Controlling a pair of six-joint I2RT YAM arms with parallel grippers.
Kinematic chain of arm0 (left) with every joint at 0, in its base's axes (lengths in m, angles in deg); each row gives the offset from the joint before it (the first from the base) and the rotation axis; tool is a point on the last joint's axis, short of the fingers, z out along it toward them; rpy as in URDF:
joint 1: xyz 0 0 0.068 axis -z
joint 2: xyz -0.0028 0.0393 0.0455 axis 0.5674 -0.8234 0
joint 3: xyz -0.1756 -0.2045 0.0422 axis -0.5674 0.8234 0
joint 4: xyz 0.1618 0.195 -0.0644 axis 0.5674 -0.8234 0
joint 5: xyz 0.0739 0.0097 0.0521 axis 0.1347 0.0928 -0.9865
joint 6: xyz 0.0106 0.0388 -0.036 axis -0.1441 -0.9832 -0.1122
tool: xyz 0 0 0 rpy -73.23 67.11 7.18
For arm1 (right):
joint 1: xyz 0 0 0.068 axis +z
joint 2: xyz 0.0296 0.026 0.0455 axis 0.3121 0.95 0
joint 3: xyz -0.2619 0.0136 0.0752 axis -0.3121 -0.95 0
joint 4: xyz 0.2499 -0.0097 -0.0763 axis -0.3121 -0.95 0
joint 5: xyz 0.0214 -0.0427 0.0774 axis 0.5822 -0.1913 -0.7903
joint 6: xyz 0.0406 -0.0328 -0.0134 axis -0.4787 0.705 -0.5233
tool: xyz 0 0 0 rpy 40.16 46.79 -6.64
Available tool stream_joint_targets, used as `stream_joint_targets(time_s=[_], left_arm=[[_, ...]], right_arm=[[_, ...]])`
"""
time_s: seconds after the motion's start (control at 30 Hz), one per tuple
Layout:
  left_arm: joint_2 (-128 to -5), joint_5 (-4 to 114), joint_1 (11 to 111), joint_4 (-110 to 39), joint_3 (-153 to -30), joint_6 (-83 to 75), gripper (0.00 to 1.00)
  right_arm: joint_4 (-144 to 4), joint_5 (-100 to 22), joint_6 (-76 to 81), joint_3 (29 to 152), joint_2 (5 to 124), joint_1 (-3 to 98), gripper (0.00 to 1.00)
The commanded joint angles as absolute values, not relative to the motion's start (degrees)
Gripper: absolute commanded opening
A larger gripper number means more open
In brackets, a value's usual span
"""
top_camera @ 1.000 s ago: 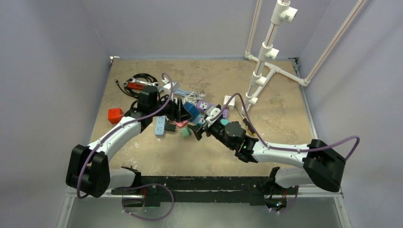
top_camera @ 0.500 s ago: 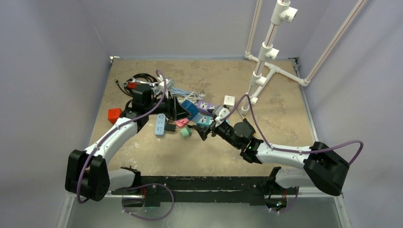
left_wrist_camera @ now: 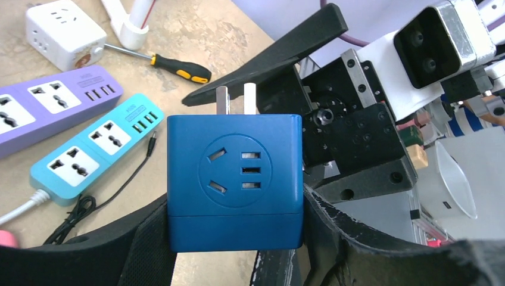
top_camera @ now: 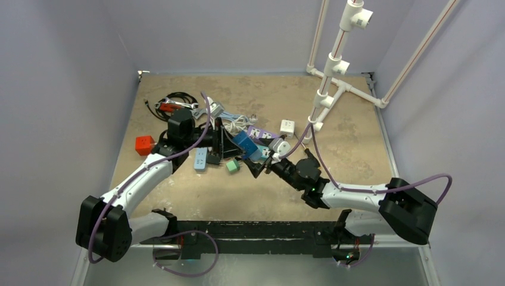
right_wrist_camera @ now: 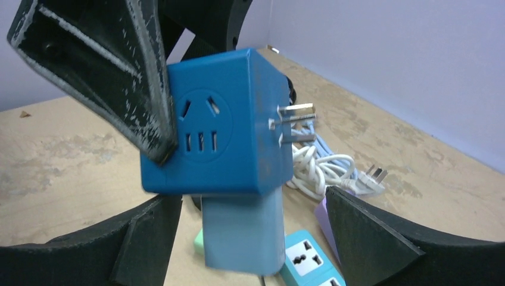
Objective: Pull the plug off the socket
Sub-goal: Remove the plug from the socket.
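Above the cluttered tan tabletop (top_camera: 345,149), the left gripper (left_wrist_camera: 234,208) clamps the dark blue plastic cube socket (left_wrist_camera: 235,173) by two opposite sides, about half closed, and holds it raised in the air between the two arms. The cube's own bare metal prongs (right_wrist_camera: 295,122) jut from the side face at the top in the left wrist view.

The task's thing, a pale blue rectangular plastic plug (right_wrist_camera: 241,232), sits seated in another face of the cube. It hangs from the cube's underside in the right wrist view, and its long axis runs straight down out of the socket across that picture.

The right gripper (right_wrist_camera: 253,199) comes in from the opposite side with its jaws spread wide and holding nothing. One black finger (right_wrist_camera: 149,238) stands on each flank of the pale plug, near it but apart.

That alignment is what the coming move turns on. The plug lies directly ahead of the right pincer, crosswise to its reach, so the right arm is the nearer one and the only free one. It probably needs to close across the plug's short width and pull along the plug's long axis while the left arm braces the cube.

Teal and purple power strips (left_wrist_camera: 95,149) lie on the table below, well apart from the grip.
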State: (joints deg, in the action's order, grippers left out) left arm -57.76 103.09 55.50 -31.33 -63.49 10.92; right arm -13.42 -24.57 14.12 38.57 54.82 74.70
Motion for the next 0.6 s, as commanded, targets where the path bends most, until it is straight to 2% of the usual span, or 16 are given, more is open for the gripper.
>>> stream_joint_targets(time_s=[0.0,0.4,0.47,0.57], left_arm=[[-57.11,104.98,56.72,-27.06,-63.56,11.35,0.0],[-57.17,104.27,56.81,-27.19,-63.5,11.36,0.0],[-57.23,104.19,56.81,-27.21,-63.47,11.29,0.0],[-56.96,103.34,56.81,-28.63,-63.84,10.22,0.0]], right_arm=[[-9.74,-21.82,16.62,39.2,56.22,75.58,0.91],[-10.97,-14.25,18.73,42.03,60.17,79.06,0.84],[-11.0,-13.29,18.89,42.28,60.34,79.31,0.78],[-11.87,-12.68,19.07,42.88,60.61,79.51,0.59]])
